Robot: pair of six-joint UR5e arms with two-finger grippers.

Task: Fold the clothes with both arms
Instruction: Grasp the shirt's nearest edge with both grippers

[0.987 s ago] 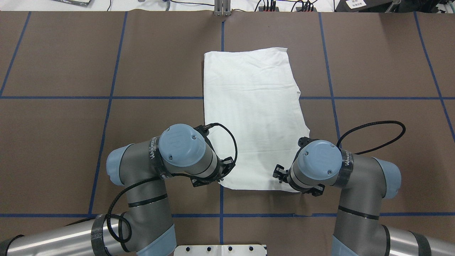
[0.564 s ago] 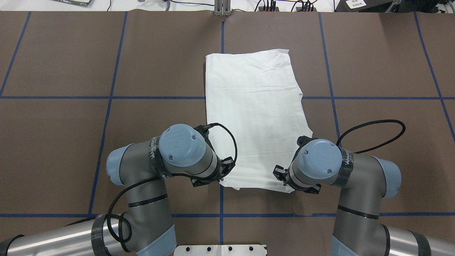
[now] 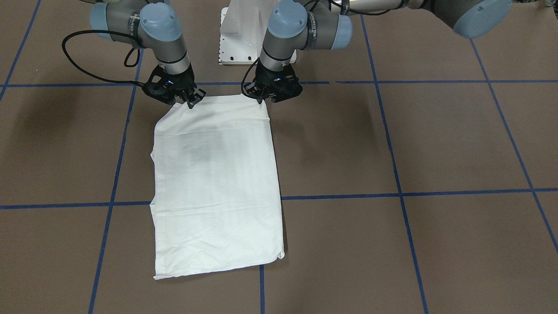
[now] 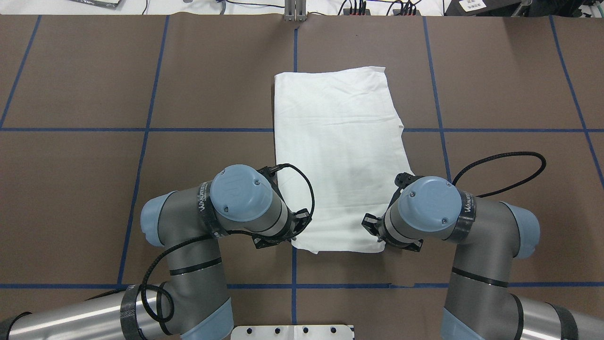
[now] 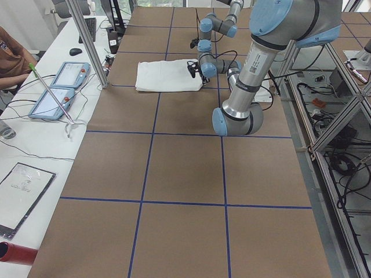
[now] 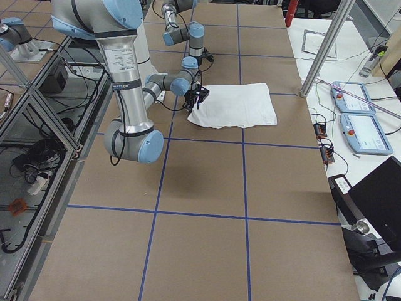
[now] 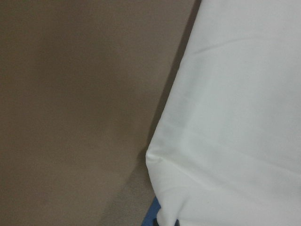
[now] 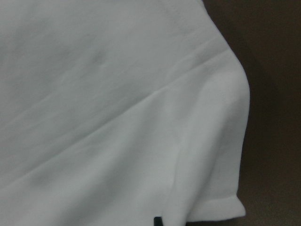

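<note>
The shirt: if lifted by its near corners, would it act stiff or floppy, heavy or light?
Probably floppy: the shirt lies flat in layers with soft creases, so it would sag between held corners. Likely light, since the folded edges look thin.

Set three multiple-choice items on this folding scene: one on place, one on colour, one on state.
1. Where do the left gripper and right gripper stand by the white shirt? A at its corners nearest the pedestal; B at its far edge; C over its middle.
2. What colour are the tape lines on the table? A red; B blue; C yellow.
3. How does the shirt lie? A crumpled in a heap; B hanging in the air; C folded flat.
1 A: both sit at the near corners. 2 B: blue grid on brown. 3 C: smooth, straight-edged oblong.
</note>
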